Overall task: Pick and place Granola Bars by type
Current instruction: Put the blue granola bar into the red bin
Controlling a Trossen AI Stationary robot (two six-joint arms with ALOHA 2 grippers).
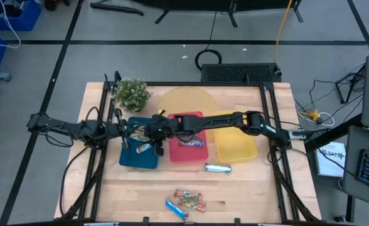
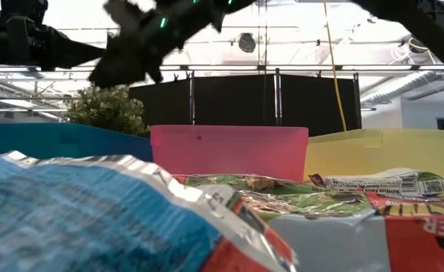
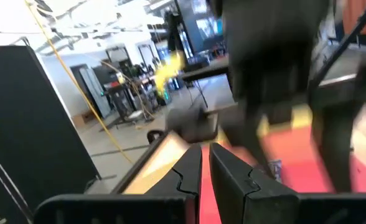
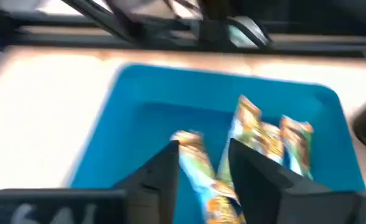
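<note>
Right gripper [image 4: 201, 165] hangs over blue tray [image 4: 139, 93], fingers parted w/ a granola bar [image 4: 192, 155] lying between them, more bars beside. Left gripper [image 3: 205, 168] near tray, fingers nearly closed, empty.

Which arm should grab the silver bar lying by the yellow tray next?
Probably the right. The silver bar lies on that arm's side, and the right end effector, over the blue tray, is nearer than the left end effector.

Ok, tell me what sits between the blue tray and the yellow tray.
The red tray sits between the blue tray and the yellow tray; the high view shows it.
</note>
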